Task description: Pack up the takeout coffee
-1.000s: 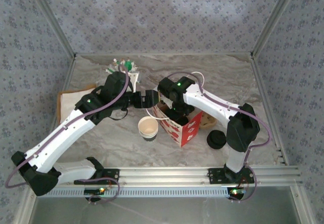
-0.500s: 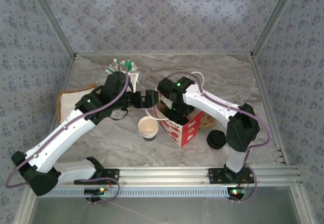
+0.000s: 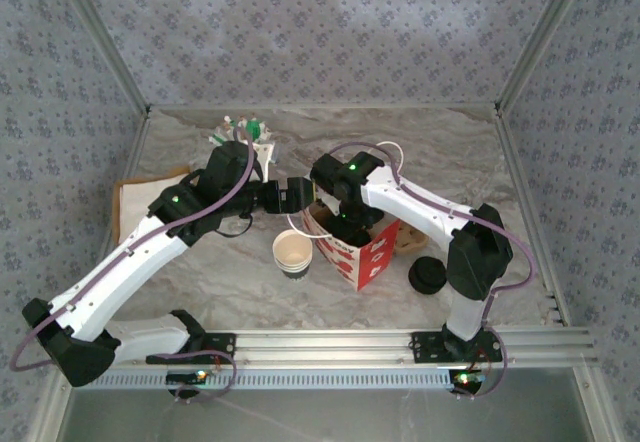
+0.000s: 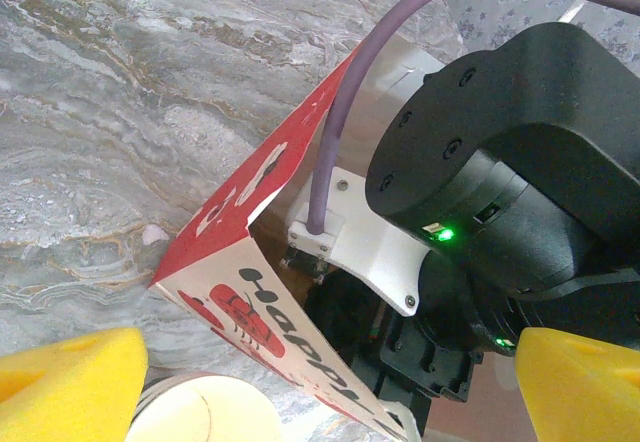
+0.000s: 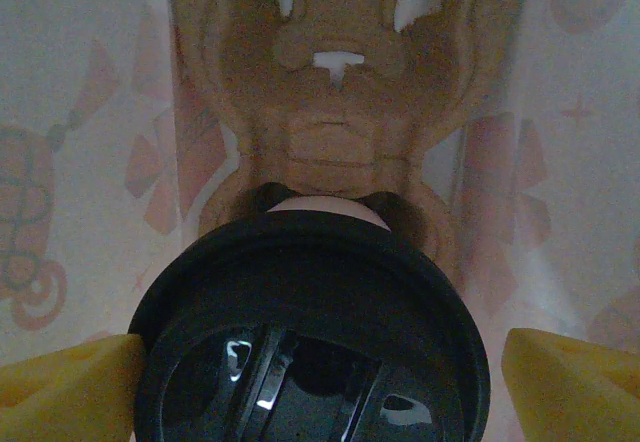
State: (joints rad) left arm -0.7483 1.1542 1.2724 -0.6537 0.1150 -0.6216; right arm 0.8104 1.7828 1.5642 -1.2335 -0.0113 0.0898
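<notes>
Here, in the top external view, the right gripper [image 3: 350,228] reaches down into the mouth of a red-and-white bag [image 3: 368,257] at centre frame. The left gripper [image 3: 303,198] hangs at the bag's upper-left edge. A stack of lidless cups [image 3: 293,252] stands just left of the bag, and loose black lids [image 3: 428,275] lie to its right on the marble table [image 3: 450,152]. From the left wrist, that gripper's yellow pads [image 4: 65,382] sit spread wide in the lower corners, with the bag's rim running between them without visible contact. From the right wrist, the takeout coffee [image 5: 310,332] sits at lower centre inside the bag, its black lid flanked by that gripper's pads [image 5: 60,387]. A brown cardboard carrier [image 5: 340,132] shows beyond it at upper centre. Whether the pads are clamping the cup cannot be told. The step looks like seating the cup. It is best lowered straight and upright, centred on the carrier's socket, and freed only once it rests, with the left arm steadying the bag's mouth.
</notes>
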